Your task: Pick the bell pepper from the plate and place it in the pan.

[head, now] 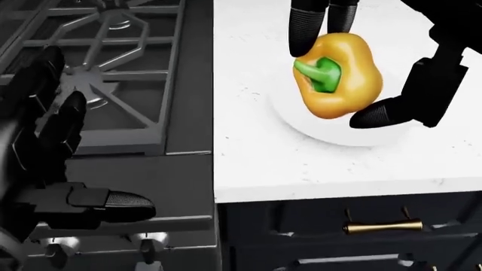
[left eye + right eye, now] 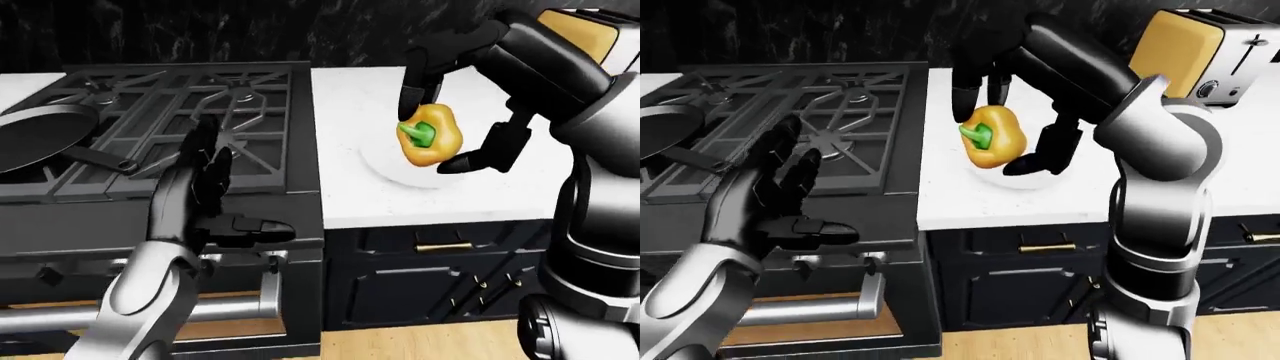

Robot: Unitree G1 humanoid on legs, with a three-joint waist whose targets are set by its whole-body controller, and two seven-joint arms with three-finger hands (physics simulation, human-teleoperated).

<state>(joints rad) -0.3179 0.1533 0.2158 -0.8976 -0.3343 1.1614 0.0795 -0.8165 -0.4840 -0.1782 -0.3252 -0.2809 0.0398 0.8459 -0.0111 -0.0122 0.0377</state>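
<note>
My right hand [image 1: 337, 84] is shut on the orange bell pepper [image 1: 346, 79] with a green stem: two fingers [image 1: 307, 25] press from above and the thumb [image 1: 384, 116] from below. The pepper hangs just above the white plate [image 1: 316, 131] on the white counter. The dark pan [image 2: 40, 133] rests on the stove's left burner, far to the left in the left-eye view. My left hand [image 2: 215, 199] is held open and empty over the stove's near edge, palm turned toward the pepper.
Black stove grates [image 2: 190, 97] lie between the pan and the white counter [image 1: 248, 164]. A yellow toaster [image 2: 1185, 45] stands at the counter's far right. Dark drawers with a brass handle [image 1: 380, 227] sit below the counter, and an oven handle [image 2: 810, 309] sits below the stove.
</note>
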